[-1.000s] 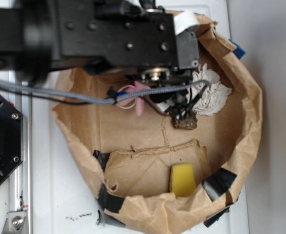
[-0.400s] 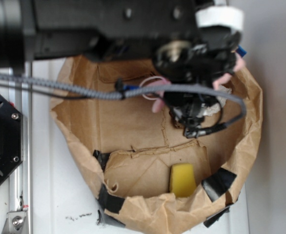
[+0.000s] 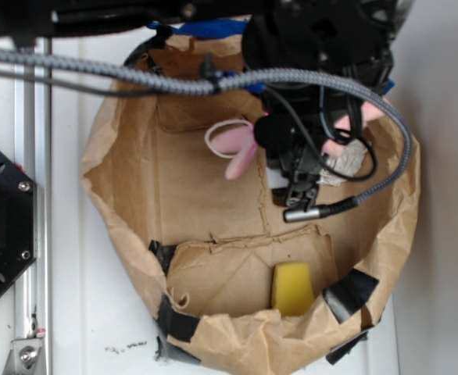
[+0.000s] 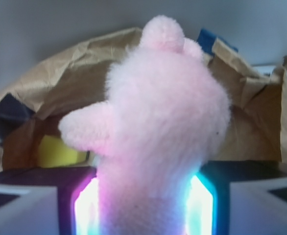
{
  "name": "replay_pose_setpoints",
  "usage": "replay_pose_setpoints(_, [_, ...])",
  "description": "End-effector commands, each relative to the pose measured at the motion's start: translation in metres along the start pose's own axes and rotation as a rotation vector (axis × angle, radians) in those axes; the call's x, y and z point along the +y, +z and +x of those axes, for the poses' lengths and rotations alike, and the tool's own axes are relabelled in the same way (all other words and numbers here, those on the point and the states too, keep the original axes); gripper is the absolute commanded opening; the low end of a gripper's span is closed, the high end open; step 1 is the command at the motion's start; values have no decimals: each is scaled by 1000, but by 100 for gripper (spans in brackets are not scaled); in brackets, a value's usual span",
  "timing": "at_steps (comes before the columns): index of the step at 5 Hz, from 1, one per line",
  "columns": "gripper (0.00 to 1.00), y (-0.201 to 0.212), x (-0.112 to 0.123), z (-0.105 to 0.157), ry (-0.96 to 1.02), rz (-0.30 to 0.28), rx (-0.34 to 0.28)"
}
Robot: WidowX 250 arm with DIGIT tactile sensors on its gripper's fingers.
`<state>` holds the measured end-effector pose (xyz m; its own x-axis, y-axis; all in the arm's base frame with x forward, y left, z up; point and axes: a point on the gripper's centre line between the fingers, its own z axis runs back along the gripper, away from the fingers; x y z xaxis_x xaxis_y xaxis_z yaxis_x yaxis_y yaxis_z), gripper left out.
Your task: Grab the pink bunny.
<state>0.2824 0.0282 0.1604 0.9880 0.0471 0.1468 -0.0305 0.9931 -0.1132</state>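
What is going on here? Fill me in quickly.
A WidowX arm is working over a taped brown paper bin. Its gripper is closed on the pink bunny, which fills the wrist view between the lit fingers. From outside, the bunny's ears and cream loop show beside the gripper. A yellow sponge and a crumpled white paper ball lie in the bin.

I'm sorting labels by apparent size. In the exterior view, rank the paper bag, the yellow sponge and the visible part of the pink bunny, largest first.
1. Paper bag, by far.
2 and 3. Yellow sponge and pink bunny: unsure, since the gripper hides much of the bunny.
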Motion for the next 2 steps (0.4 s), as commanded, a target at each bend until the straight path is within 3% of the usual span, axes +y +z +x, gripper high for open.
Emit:
replay_pose_setpoints(1, [0, 6, -16, -16, -7, 12, 23])
replay_pose_setpoints(2, [0, -1, -7, -14, 19, 32, -3])
